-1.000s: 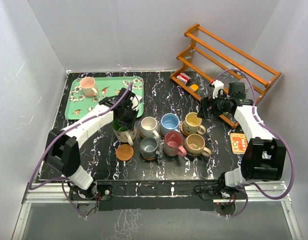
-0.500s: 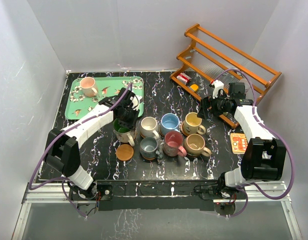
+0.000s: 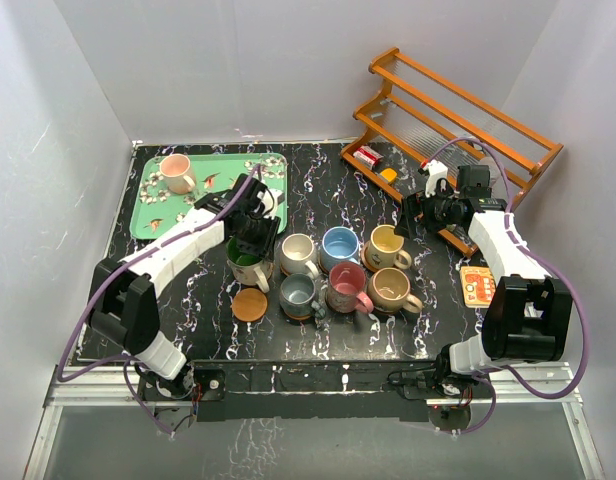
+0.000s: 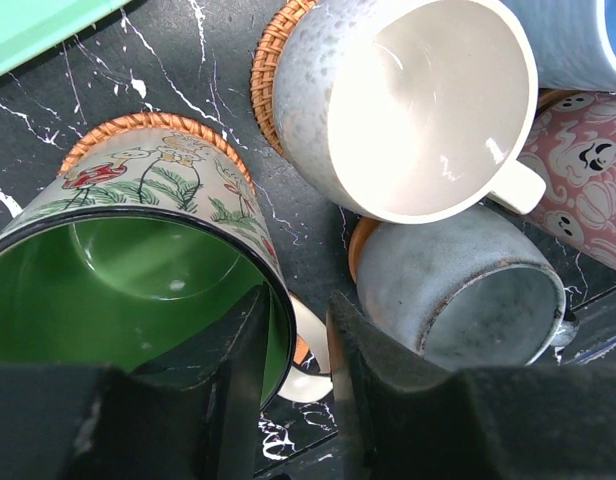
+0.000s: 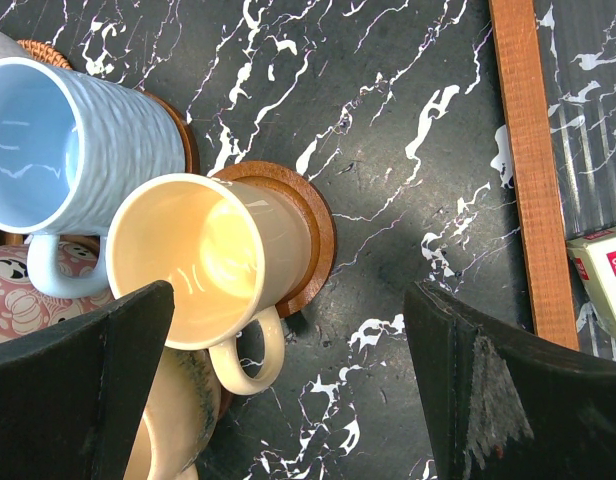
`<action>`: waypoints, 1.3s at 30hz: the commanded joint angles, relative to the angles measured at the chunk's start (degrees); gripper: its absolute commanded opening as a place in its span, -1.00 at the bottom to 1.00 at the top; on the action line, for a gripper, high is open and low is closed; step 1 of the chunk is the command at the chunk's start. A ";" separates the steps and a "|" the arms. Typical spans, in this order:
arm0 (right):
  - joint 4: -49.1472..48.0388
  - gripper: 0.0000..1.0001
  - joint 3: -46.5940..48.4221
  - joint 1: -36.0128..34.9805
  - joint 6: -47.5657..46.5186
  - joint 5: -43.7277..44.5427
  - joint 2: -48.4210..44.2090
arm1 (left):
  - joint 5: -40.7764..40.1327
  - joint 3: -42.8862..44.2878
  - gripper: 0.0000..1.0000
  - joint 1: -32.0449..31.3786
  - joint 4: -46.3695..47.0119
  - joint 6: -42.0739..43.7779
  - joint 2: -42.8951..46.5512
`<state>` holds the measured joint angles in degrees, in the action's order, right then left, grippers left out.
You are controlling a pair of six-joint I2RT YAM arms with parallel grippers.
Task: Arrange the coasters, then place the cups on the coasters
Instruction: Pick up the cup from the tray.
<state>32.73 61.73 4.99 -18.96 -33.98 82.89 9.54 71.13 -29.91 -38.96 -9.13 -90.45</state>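
Observation:
My left gripper [image 3: 253, 234] [image 4: 296, 312] straddles the wall of the green cup [image 3: 250, 263] [image 4: 128, 290], one finger inside and one outside. It is open, with a gap at the outer finger. That cup stands on a woven coaster [image 4: 138, 124]. Beside it are the cream-white cup [image 4: 408, 100], grey-teal cup [image 4: 468, 290], pink cup [image 4: 578, 200] and light blue cup [image 5: 68, 140], each on a coaster. The yellow-cream cup [image 5: 203, 260] sits on a dark wood coaster [image 5: 313, 235], with the tan cup [image 3: 392, 289] in front. One bare coaster [image 3: 251, 304] lies near. My right gripper [image 3: 411, 212] [image 5: 288, 385] hangs open and empty.
A green tray [image 3: 213, 158] at the back left holds a peach cup [image 3: 175, 172]. A wooden rack [image 3: 458, 120] stands at the back right, with a red-and-white box [image 3: 366, 156] by it. An orange square card [image 3: 477, 284] lies at the right edge.
My left gripper's jaws have spread and let go of the green cup's rim. The cup stays on its coaster. The right arm has not moved.

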 commanded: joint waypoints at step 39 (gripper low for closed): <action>-3.13 0.97 2.00 0.32 1.38 -4.08 -3.55 | 16.01 16.78 0.72 31.43 6.93 22.22 7.87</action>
<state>32.40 61.73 4.99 -17.89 -36.77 82.00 23.46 84.55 -3.14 -38.74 10.72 -79.70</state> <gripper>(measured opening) 0.983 0.843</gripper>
